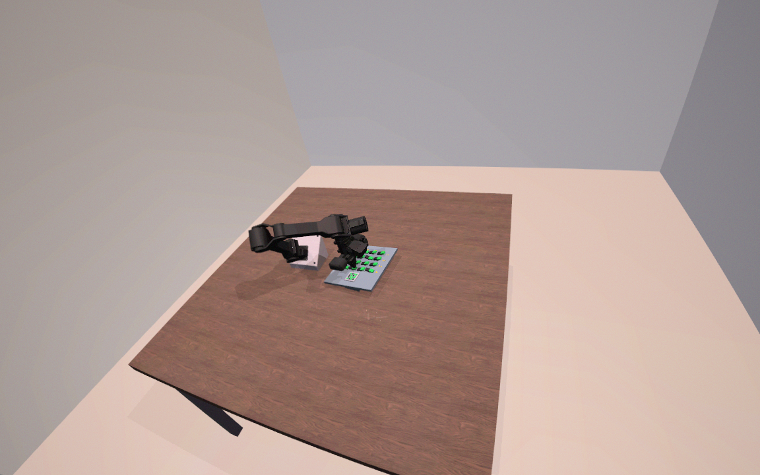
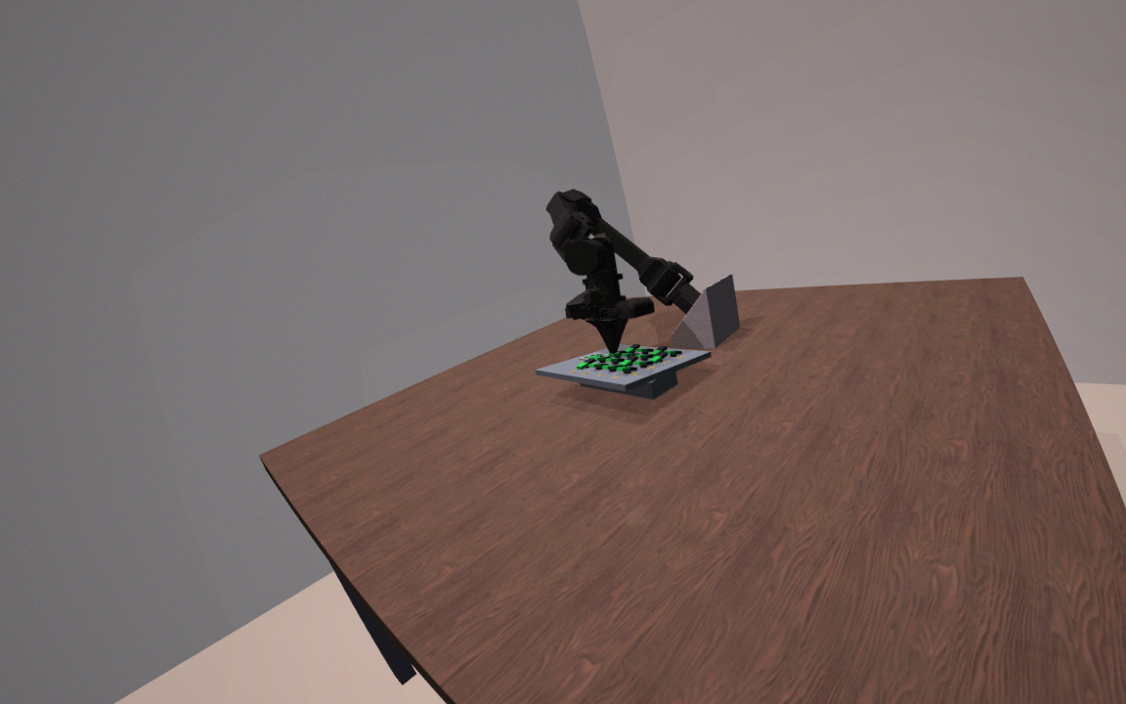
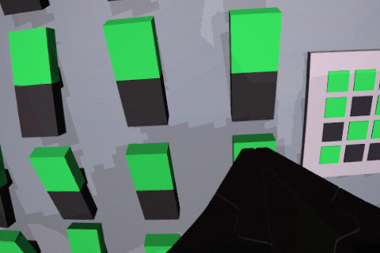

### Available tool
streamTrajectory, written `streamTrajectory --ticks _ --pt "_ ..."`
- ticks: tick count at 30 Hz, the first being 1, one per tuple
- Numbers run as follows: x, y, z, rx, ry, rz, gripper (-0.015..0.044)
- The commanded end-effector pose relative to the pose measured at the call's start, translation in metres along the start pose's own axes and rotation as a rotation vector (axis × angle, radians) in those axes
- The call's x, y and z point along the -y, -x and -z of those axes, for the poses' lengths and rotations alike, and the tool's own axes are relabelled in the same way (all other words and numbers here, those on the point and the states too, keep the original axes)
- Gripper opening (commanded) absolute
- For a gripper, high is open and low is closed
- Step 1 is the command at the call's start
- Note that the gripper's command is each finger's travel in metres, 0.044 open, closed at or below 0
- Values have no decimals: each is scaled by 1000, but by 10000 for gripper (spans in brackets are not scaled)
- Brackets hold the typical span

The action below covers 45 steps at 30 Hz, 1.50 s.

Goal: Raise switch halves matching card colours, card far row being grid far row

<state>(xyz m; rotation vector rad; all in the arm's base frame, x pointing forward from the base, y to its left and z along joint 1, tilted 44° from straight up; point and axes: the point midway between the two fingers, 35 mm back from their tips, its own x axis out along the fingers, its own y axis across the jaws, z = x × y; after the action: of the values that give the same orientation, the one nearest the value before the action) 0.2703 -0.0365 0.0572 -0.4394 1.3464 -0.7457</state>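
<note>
The grey tilted panel (image 1: 361, 282) (image 2: 554, 371) carries a grid of green-and-dark rocker switches. My gripper (image 1: 351, 264) (image 2: 613, 352) (image 3: 253, 160) is shut and empty, its tip low over the grid's right column. In the wrist view it overlaps the green half of a right-column switch (image 3: 253, 138) and hides most of it; contact cannot be told. The row above shows a right switch (image 3: 255, 41), a middle switch (image 3: 134, 51) and a left switch (image 3: 32, 57). The card (image 1: 351, 276) (image 3: 317, 63) lies right of the grid; its right part is cut off in the wrist view.
The arm's pale wedge-shaped base (image 1: 313, 253) (image 2: 721, 313) stands behind the panel on the wooden table (image 1: 418, 354) (image 2: 724, 507). A dark block (image 2: 656, 385) shows under the panel. Other switches surround the gripper tip on its left and far side.
</note>
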Motion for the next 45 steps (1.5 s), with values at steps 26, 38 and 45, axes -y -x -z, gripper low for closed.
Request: streamTrajectory --ticks 26,38,45 --pt "-35 62 44 22 8 0 0" --pt "-35 27 42 -3 7 1 0" --pt "-35 19 42 -3 7 2 0"
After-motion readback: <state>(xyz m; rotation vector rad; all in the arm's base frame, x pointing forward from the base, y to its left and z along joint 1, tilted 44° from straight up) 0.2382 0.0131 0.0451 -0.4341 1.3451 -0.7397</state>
